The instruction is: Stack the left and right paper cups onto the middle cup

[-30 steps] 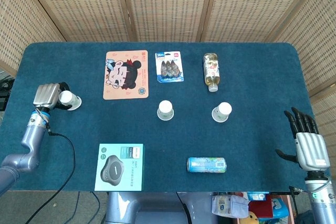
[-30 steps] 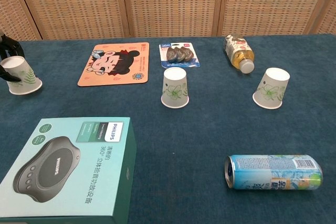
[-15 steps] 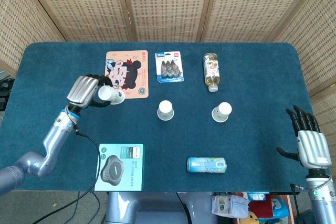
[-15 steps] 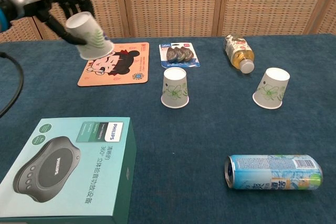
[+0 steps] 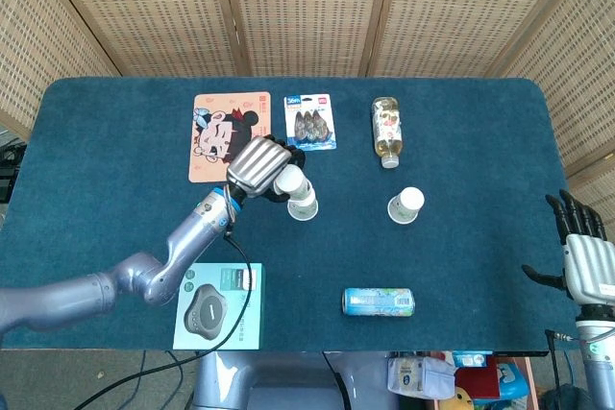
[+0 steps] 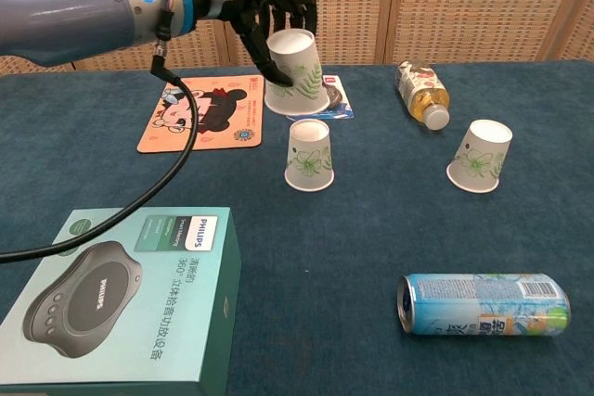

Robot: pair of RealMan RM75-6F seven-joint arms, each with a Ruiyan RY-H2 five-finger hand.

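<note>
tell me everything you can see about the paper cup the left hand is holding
The white paper cup with a green leaf print is held upside down, slightly tilted, in the air. The black-fingered left hand grips its side. It hangs just above the matching middle cup, which stands inverted on the blue table cloth, and does not touch it yet. It looks undented.
</note>
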